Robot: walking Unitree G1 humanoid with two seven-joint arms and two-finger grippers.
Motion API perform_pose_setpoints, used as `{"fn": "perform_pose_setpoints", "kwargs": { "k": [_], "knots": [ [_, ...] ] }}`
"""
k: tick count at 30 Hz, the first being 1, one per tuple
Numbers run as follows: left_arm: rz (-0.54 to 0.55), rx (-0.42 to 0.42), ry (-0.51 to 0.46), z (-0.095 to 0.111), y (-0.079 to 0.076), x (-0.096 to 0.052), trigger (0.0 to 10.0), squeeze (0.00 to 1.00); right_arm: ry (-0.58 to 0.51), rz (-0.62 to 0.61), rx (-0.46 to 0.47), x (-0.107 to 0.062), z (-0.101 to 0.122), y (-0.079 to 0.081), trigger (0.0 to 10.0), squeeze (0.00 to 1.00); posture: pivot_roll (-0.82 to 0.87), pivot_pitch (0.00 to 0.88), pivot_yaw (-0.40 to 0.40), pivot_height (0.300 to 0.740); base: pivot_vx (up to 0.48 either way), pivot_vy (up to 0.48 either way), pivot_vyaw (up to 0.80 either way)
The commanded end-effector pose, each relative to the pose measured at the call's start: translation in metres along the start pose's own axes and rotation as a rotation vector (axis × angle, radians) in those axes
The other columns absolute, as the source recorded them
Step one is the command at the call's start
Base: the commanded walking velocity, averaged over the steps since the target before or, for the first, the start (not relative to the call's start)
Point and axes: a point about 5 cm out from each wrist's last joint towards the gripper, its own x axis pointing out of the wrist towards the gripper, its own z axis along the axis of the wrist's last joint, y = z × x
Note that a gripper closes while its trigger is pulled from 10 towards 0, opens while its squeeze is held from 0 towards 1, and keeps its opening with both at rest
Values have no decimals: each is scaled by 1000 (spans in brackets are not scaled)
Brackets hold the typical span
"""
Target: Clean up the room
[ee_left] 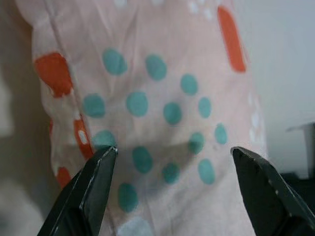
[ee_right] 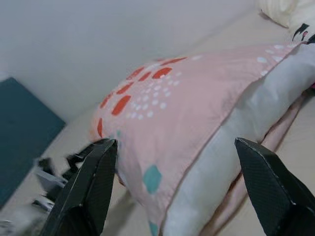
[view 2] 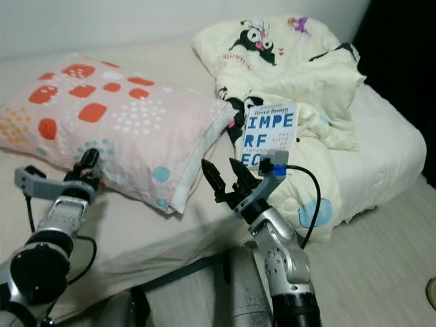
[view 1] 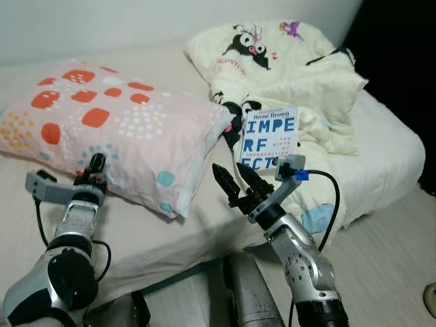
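Silver forearms rise from the lower edge of the head views, one on each side of a dark, blurred part of the robot's body. Left gripper [view 1: 96, 165]: fingers spread wide, tips at the near long edge of the pink pillow [view 1: 116, 129]; in the left wrist view the two black fingers [ee_left: 86, 191] frame the pillowcase's teal dots and orange patches at close range, with pale fabric between them and no contact that can be confirmed. Right gripper [view 1: 236, 180]: fingers likewise spread wide and holding nothing, poised over bare cream sheet just off the pillow's open end, where the white inner pillow shows past the pink case; its wrist view looks along the pillow's length toward a pale wall. Pillow: lies flat on the bed [view 1: 204, 218], its corner near the book [view 1: 268, 138]. Book: a white paperback with blue lettering, propped tilted against the crumpled cream duvet [view 1: 293, 75] printed with black cartoon figures, just beyond the right gripper's blue-tipped wrist camera. Duvet: heaped at the bed's far right, spilling toward the mattress's right edge. Open sheet lies between the pillow and the near mattress edge. Pale wooden floor [view 1: 388, 252] runs beside the bed on the right.
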Motion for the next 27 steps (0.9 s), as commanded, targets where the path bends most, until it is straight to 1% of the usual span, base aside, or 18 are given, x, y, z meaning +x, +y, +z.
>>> {"fn": "perform_pose_setpoints", "kwargs": {
  "k": [1,2,3,4,7,11,14,15,16,17,18,20,21,22,23,25,26,27],
  "knots": [
    [4,21,13,3,2,0,10000,0,2,12,26,-3,1,7,10000,0,-328,368,5,525,0,0,0],
    [-15,33,33,-4,-8,4,10000,0,-30,50,36,-6,17,19,10000,0,-351,395,15,515,0,0,0],
    [-15,33,33,-4,-8,4,10000,0,-30,50,36,-6,17,19,10000,0,-351,395,15,515,0,0,0],
    [-26,54,43,-6,-14,7,10000,0,-46,74,43,-8,27,28,10000,0,-366,407,16,505,0,0,0],
    [-29,63,44,-6,-15,7,10000,0,-47,78,45,-10,30,31,10000,0,-366,407,16,500,0,0,0],
    [-27,76,24,0,-23,12,10000,0,-58,99,48,-14,40,42,10000,0,-384,435,18,485,0,0,0],
    [-64,13,1,4,-36,18,10000,0,-70,113,55,-17,48,49,10000,0,-389,453,22,470,0,0,0],
    [-64,13,1,4,-36,18,10000,0,-70,113,55,-17,48,49,10000,0,-389,453,22,470,0,0,0],
    [-87,-20,-1,3,-41,20,10000,0,-70,117,57,-18,49,50,10000,0,-390,457,23,465,0,0,0],
    [-142,-98,3,1,-51,23,10000,0,-68,120,63,-20,50,53,10000,0,-398,464,21,460,0,0,0],
    [-142,-98,3,1,-51,23,10000,0,-68,120,63,-20,50,53,10000,0,-398,464,21,460,0,0,0],
    [-280,-196,24,-6,-73,27,10000,0,-63,120,74,-21,51,55,10000,0,-400,465,19,450,0,0,0],
    [-280,-196,24,-6,-73,27,10000,0,-63,120,74,-21,51,55,10000,0,-400,465,19,450,0,0,0],
    [-348,-234,39,-10,-86,28,10000,0,-59,121,78,-22,50,56,10000,0,-394,468,18,445,0,0,0],
    [-348,-234,39,-10,-86,28,10000,0,-59,121,78,-22,50,56,10000,0,-394,468,18,445,0,0,0],
    [-422,-268,71,-21,-106,30,10000,0,-49,121,89,-23,49,57,10000,0,-394,468,18,435,0,0,0],
    [-422,-268,71,-21,-106,30,10000,0,-49,121,89,-23,49,57,10000,0,-394,468,18,435,0,0,0],
    [-434,-276,82,-26,-114,31,10000,0,-51,121,94,-23,50,59,10000,0,-397,470,22,430,0,0,0]
  ]
}}
